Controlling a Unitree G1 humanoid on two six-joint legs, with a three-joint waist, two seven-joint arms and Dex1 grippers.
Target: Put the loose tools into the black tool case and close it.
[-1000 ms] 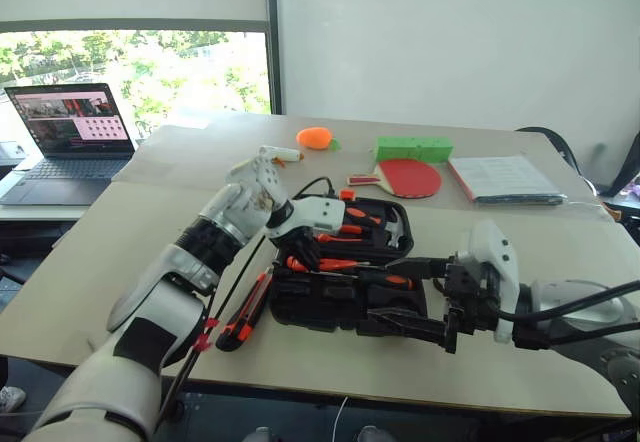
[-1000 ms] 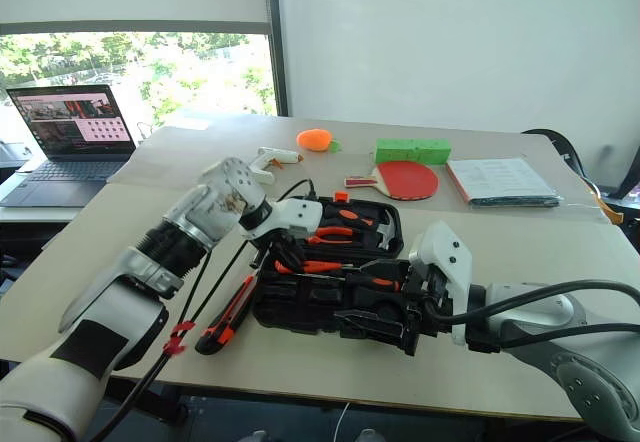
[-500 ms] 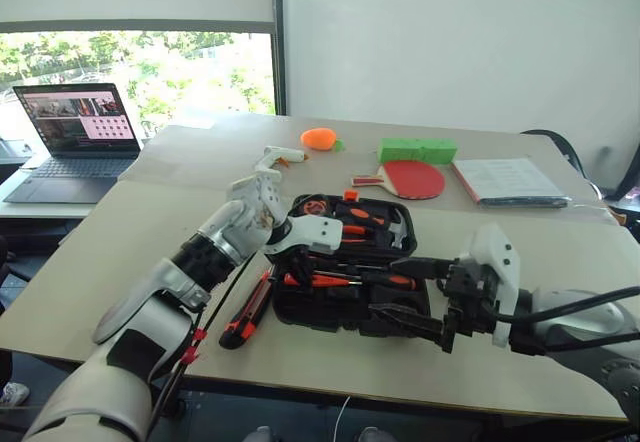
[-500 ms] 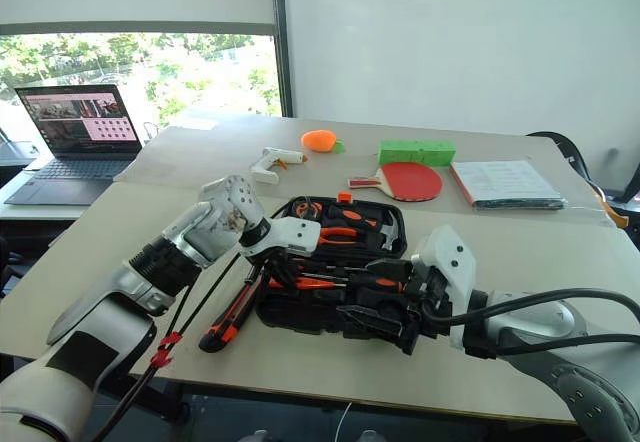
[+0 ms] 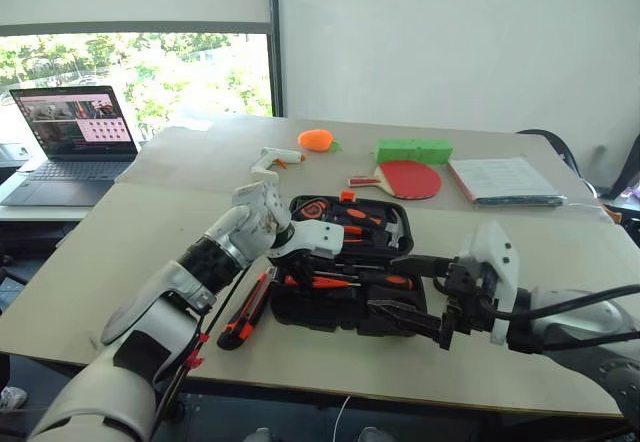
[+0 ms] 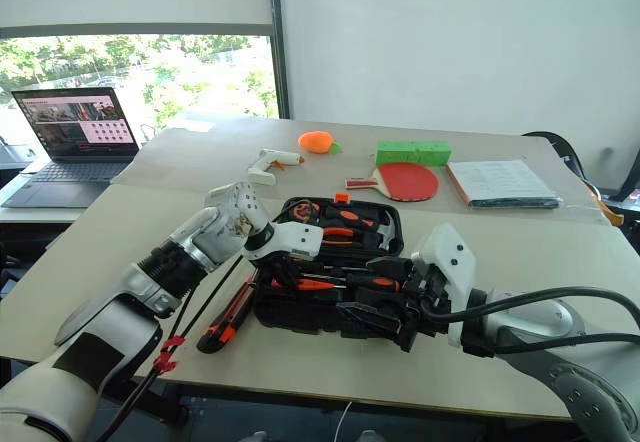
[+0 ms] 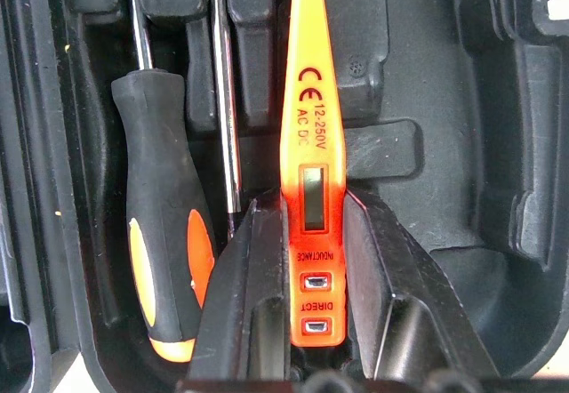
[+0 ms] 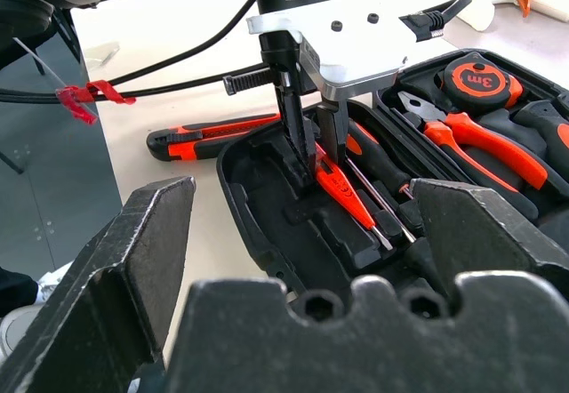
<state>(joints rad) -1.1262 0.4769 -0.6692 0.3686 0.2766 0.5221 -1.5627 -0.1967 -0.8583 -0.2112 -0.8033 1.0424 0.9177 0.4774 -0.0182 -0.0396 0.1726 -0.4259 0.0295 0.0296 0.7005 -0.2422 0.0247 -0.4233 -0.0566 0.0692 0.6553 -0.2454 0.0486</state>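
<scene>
The pale surface [image 5: 120, 262] carries the open black case [image 5: 345, 272], a utility knife [image 5: 247, 310] just beside it, a glue gun [image 5: 272, 158], paddle [image 5: 405, 177], green block [image 5: 412, 149], papers [image 5: 505, 179], orange object [image 5: 315, 139].

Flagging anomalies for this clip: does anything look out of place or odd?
One thing: the utility knife lies loose on the table beside the black tool case, not in it. The left gripper holds the orange tester screwdriver over a recess. No visible damage.

Orange tester [image 7: 311, 144]: "CE 12-250V"; tape measure [image 8: 478, 80]: "3m".
</scene>
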